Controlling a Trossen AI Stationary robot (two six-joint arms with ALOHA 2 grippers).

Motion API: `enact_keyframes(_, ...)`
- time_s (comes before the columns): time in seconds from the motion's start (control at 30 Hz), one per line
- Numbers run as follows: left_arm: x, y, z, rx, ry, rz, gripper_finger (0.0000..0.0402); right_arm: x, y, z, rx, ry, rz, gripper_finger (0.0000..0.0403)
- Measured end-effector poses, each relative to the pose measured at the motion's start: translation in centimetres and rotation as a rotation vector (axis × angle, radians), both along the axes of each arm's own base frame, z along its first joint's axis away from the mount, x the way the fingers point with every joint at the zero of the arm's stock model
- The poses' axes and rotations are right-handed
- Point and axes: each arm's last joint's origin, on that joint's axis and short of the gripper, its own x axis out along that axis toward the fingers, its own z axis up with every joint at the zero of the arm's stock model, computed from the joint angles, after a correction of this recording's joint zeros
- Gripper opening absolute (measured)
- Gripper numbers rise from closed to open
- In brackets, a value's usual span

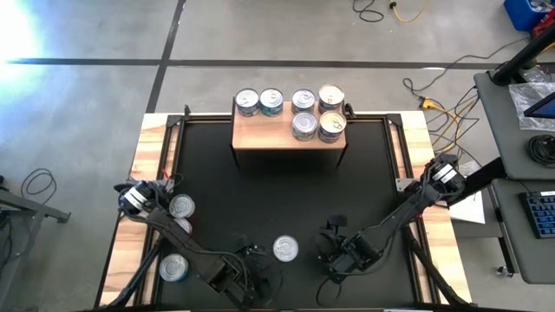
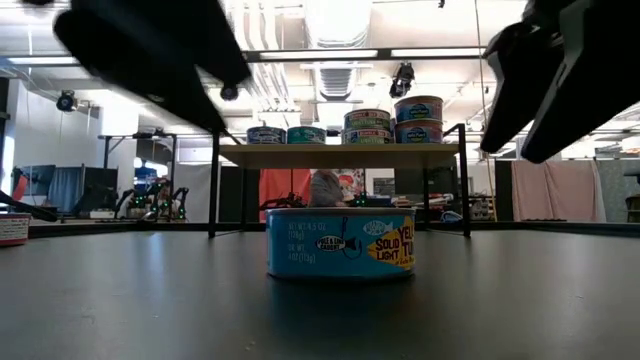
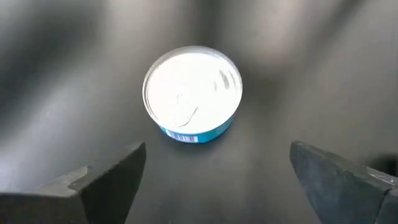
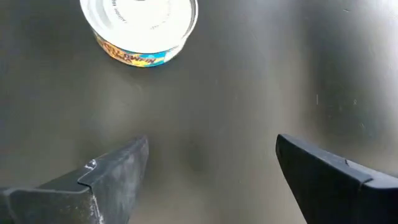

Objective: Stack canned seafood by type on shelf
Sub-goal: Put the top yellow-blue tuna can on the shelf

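Presently, on the table:

Mat: black mat [image 1: 260,208] with wood edges, covering most of the table top.

Shelf: small light-wood shelf [image 1: 277,134] on thin black legs, standing at the far edge of the mat, centred.

Tins on shelf: two blue-labelled tins side by side at its left end [image 1: 248,102] [image 1: 271,102]; toward the right end, four more packed close together in a square [image 1: 304,100] [image 1: 331,96] [image 1: 304,126] [image 1: 332,126]. From the low view the right-hand ones stand two high [image 2: 419,120].

Lone tin: one blue tin with a yellow patch [image 2: 341,242], upright on the mat near the front edge, between the two grippers and touching neither; silver top uppermost [image 1: 286,250]. It also shows in the left wrist view [image 3: 193,93] and in the right wrist view [image 4: 139,30].

Tins at left: three more lie under or beside the left arm near the mat's left edge, one with a silver top [image 1: 181,206], one showing red just beside it [image 1: 184,226], one nearer the front corner [image 1: 173,268].

Left gripper: left gripper [image 3: 217,180] low over the mat just left of the lone tin, fingers spread wide, nothing between them.

Right gripper: right gripper [image 4: 211,171] just right of the same tin, fingers likewise apart and empty.

Surroundings: concrete floor with cables, a desk and a keyboard [image 1: 539,215] to the right.
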Motion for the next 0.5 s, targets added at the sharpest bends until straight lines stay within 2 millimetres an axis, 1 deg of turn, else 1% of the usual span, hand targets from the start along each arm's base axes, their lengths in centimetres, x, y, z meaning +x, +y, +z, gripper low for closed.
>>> enact_keyframes(0.07, 0.2, 0.1, -1.1, -0.007, -0.002, 0.012, 0.0383, 0.4, -0.1, -0.1, 0.008, -0.007, 0.037, 0.0341)
enact_keyframes(0.2, 0.3, 0.8, -2.6, -0.018, -0.019, 0.049, 0.0384, 1.5, -0.2, 0.0, 0.044, -0.061, 0.098, 0.0339)
enact_keyframes(0.3, 0.2, 1.3, -3.8, -0.007, -0.04, 0.062, 0.0384, 2.5, -0.8, 0.1, 0.065, -0.101, 0.088, 0.034)
enact_keyframes(0.4, 0.2, 1.8, -5.2, -0.029, -0.096, 0.051, 0.0384, 3.1, -1.6, -0.6, 0.057, -0.09, 0.056, 0.034)
enact_keyframes(0.5, 0.0, 2.4, -6.5, -0.059, -0.154, 0.041, 0.0383, 3.7, -1.9, -1.8, 0.043, -0.063, 0.038, 0.0334)
